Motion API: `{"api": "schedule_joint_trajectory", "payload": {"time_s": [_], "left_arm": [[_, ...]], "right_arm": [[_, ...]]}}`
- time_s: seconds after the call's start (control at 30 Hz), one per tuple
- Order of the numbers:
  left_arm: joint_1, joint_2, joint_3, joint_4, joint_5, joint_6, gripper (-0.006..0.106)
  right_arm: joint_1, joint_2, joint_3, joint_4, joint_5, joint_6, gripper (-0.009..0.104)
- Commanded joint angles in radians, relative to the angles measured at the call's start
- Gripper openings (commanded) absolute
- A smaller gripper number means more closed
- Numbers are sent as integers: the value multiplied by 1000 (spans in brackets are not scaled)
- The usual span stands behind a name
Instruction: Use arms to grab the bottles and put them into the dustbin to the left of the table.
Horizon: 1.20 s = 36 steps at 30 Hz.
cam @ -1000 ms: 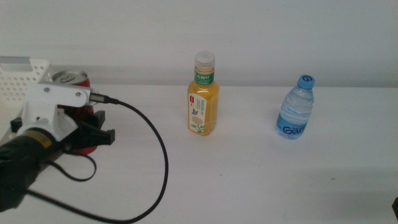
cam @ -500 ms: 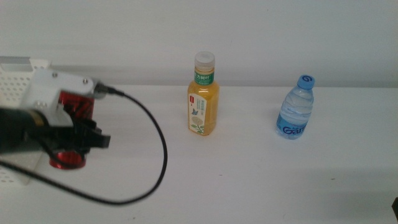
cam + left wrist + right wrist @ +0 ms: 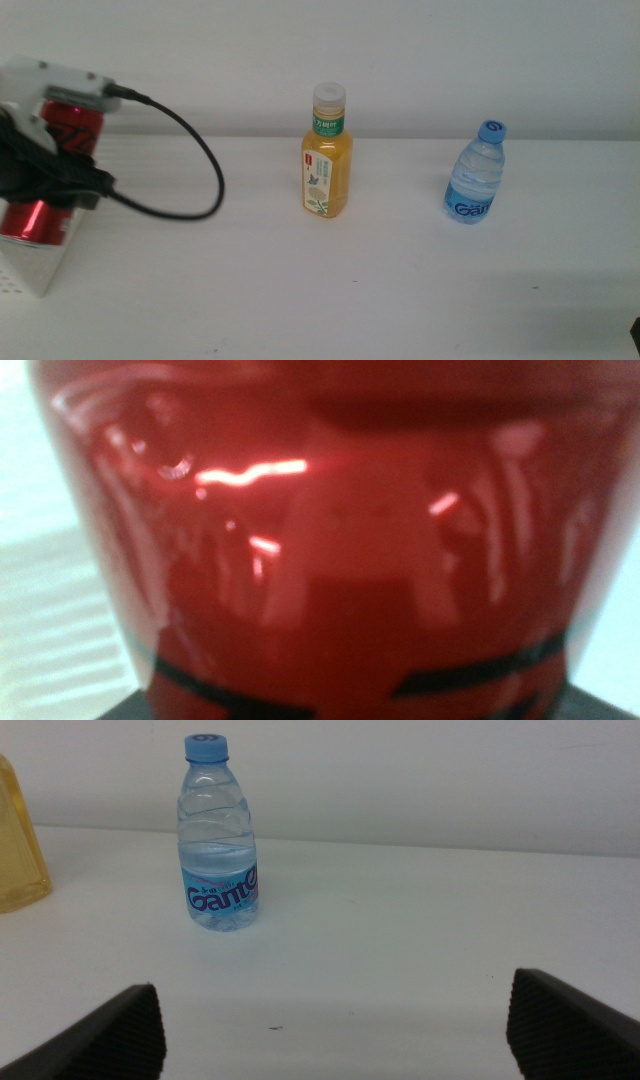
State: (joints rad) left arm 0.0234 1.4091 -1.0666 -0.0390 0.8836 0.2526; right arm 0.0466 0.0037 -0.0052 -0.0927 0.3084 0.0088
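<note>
One red can (image 3: 40,170) (gripper-hidden, partly)

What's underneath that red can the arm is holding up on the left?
Below the red can, gripped by the left gripper, a white corner of the dustbin shows. Its inside is hidden, out of view.

Wide bare white tabletop (image 3: 400,290) betw. the orange juice bottle w/ white cap (image 3: 327,152) and the clear blue-capped water bottle (image 3: 475,173), well apart. Front strip bare too. Far left crowded: left gripper (image 3: 50,180) w/ red can (image 3: 35,205), looping black cable (image 3: 190,160).
</note>
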Motion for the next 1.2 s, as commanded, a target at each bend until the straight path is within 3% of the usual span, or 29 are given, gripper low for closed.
{"api": "schedule_joint_trajectory", "payload": {"time_s": [0.0,0.2,0.73,1.17], "left_arm": [[48,16,-77,-42,89,83,-2],[169,99,-208,-118,183,244,-2],[393,380,-525,-134,258,414,-2],[416,494,-534,-36,182,428,-2]], "right_arm": [[-4,-40,43,-10,-9,-9,90],[-4,-40,43,-10,-9,-9,90],[-4,-40,43,-10,-9,-9,90],[-4,-40,43,-10,-9,-9,90]]}}
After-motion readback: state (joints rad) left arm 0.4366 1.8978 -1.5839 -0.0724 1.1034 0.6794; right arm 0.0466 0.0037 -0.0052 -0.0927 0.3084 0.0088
